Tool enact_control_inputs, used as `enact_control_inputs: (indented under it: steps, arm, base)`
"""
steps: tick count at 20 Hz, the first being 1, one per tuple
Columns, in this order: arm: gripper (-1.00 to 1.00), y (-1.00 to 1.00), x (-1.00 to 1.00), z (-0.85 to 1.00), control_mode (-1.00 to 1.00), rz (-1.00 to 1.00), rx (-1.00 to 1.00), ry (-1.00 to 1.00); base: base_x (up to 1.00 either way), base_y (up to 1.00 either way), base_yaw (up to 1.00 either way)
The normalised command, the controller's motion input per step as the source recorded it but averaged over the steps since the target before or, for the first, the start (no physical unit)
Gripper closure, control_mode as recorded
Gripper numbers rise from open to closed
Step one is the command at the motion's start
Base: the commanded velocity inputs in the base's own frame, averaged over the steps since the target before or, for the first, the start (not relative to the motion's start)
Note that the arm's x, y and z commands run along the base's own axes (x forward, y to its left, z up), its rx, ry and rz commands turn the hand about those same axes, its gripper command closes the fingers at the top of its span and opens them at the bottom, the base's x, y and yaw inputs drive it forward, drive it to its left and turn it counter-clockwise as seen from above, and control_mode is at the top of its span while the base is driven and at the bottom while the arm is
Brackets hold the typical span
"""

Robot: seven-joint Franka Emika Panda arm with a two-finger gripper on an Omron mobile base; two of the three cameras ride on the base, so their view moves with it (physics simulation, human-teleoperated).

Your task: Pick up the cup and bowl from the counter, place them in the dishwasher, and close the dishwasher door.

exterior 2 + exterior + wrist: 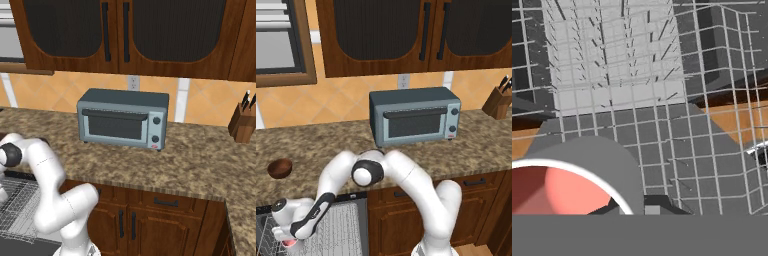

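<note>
From the left base view, the white arm folds down over the front of the long speckled brown-and-tan granite counter and drops its two-finger gripper low at the bottom left, right over the white wire rack of the open dishwasher. There's a sliver of pink-red at the hand's underside, the small white cup with the pink-red inside, pressed against the gripper. Up on the counter at the left, the small glossy dark brown bowl sits by itself, well apart from the grey-blue toaster oven. A wooden knife block stands at the far right against the wall.

Over to the right base view: the arm bends off the left edge, above the same wire rack. The toaster oven sits mid-counter, the knife block far right, dark wood cabinets above.

Now the hand view: the cup is up close at the lower left, white rim and pink inside facing the camera, and behind it the wire rack spreads in a grid. The fingertips are hidden, so I can't tell how the hand is set or whether it truly grips the cup.
</note>
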Motion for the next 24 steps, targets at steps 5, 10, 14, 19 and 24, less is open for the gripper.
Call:
enact_control_inputs:
  steps: [5,10,14,19,24]
  arm:
    - [1.00,0.10,0.08,-0.59,-1.00,0.00,0.00,-0.01]
    - [1.00,0.00,0.00,-0.46,-1.00,0.00,0.00,-0.01]
    - [1.00,0.00,0.00,-0.22,-1.00,0.00,0.00,-0.01]
    - [1.00,0.00,0.04,-0.39,-1.00,0.00,0.00,-0.02]
    - [1.00,0.00,0.09,-0.24,-1.00,0.00,0.00,-0.07]
  base:
    - [0.00,0.00,0.00]
    - [0.00,0.00,0.00]
    - [0.00,0.00,0.00]
    - [0.00,0.00,0.00]
    - [0.00,0.00,0.00]
